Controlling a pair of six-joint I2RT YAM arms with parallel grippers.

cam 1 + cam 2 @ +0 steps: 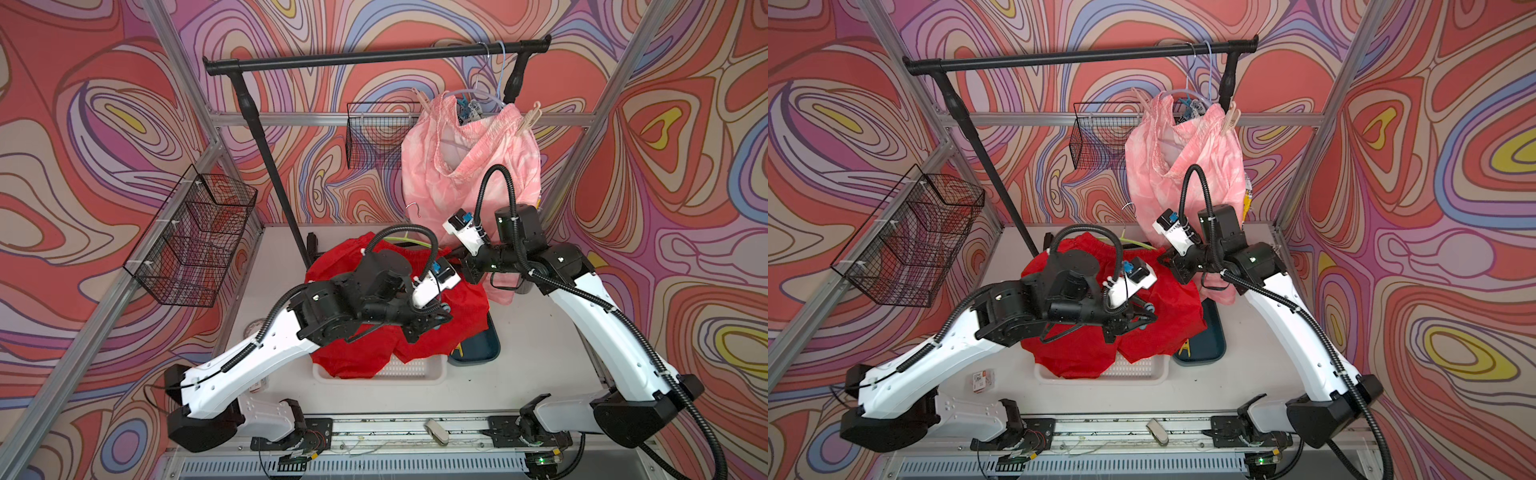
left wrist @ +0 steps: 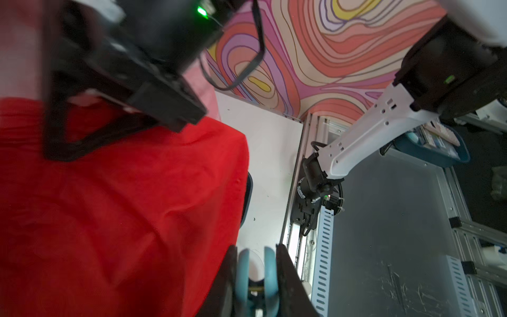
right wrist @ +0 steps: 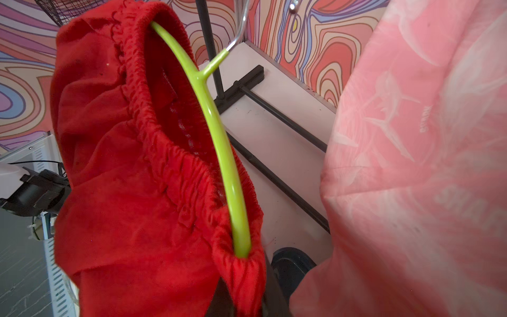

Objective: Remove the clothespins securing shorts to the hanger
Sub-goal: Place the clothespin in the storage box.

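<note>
Clock directions are read on the top views, with 12 at the back wall.

The left fingers (image 2: pixel 288 280) are closed on a blue pin (image 2: pixel 242 274), pinching it from both sides. They hold it just right of centre, at the 3 o'clock edge of the red shorts (image 1: pixel 374 345). I cannot tell whether the pin touches the cloth.

The right fingers (image 3: pixel 220 302) are closed on the red waistband, at the spot where one end of the green hanger (image 3: pixel 216 131) runs into it. The hanger lies inside the waistband. Its wire hook (image 1: pixel 413 208) points toward 12 o'clock and hangs in the air, well below the rail (image 1: pixel 374 56).

From that grip the red shorts drape down over a white basket (image 1: pixel 411 370) at the centre of the counter (image 1: pixel 540 361). A teal tray (image 1: pixel 478 353) sits against the basket at 4 o'clock, partly under the red cloth.

The pink shorts (image 1: pixel 469 153) hang at 1 o'clock from a pale hanger (image 1: pixel 478 93) hooked on the rail. A beige pin grips the waistband at each end, one toward 12 o'clock (image 1: pixel 422 102) and one toward 2 o'clock (image 1: pixel 532 116). Behind the waistband only a sliver of a printed pair (image 1: pixel 471 110) shows.

One wire basket (image 1: pixel 195 237) hangs on the frame at 9 o'clock and a second wire basket (image 1: pixel 374 133) at 12 o'clock. A pale pin (image 1: pixel 436 432) lies on the front track at 6 o'clock.
</note>
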